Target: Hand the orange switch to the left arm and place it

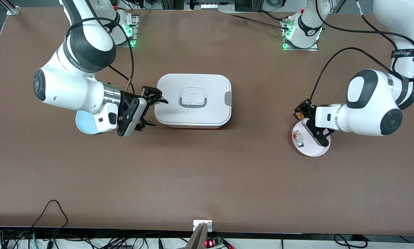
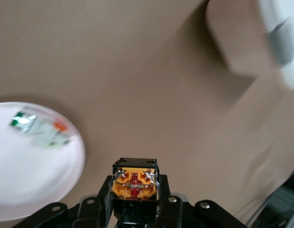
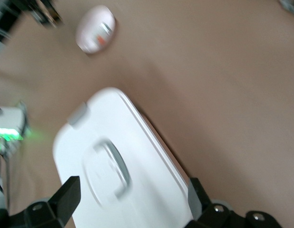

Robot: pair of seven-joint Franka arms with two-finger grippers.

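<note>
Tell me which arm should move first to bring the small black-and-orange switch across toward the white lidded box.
Left. The left gripper is shut on the black-and-orange switch, above the round white plate. The right gripper hangs open and empty by the white lidded box, ready to receive.

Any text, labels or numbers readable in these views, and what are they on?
"WANRERE"-like white lettering on the black band of the left arm: too blurred to read for certain.
White lettering on the black strap of the right arm: too small to read.
A mark like "1" on the left arm's base: uncertain.
The box, pink plate and orange switch: no text seen.
</note>
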